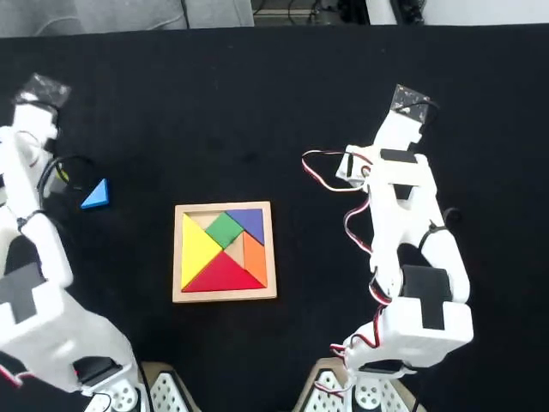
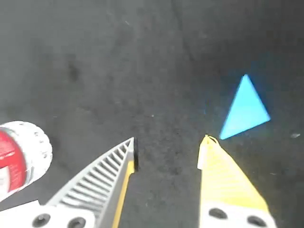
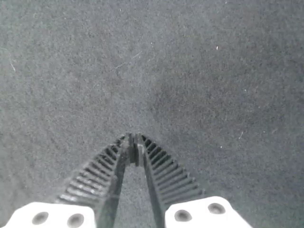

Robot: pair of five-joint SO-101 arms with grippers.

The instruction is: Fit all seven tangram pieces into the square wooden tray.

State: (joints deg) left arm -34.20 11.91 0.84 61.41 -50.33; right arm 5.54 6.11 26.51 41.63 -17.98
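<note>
Cloth (image 1: 257, 112), black and faintly fuzzy, covers the table; a pale strip of room (image 1: 129, 13) shows beyond its far edge. Near the middle lies the square wooden tray (image 1: 225, 207), holding flat yellow, red, green, blue and orange pieces (image 1: 225, 275) edge to edge. 1 light-blue triangle (image 2: 245, 110) lies on the cloth well apart from the tray, just beyond the left gripper (image 2: 169, 142), whose jaws stand apart. The right gripper (image 3: 133, 141) has its ribbed jaws pressed together over bare cloth.

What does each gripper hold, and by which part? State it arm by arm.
Nothing is held. The left gripper is open and empty; the blue triangle lies free just beyond it. The right gripper is shut on nothing.
</note>
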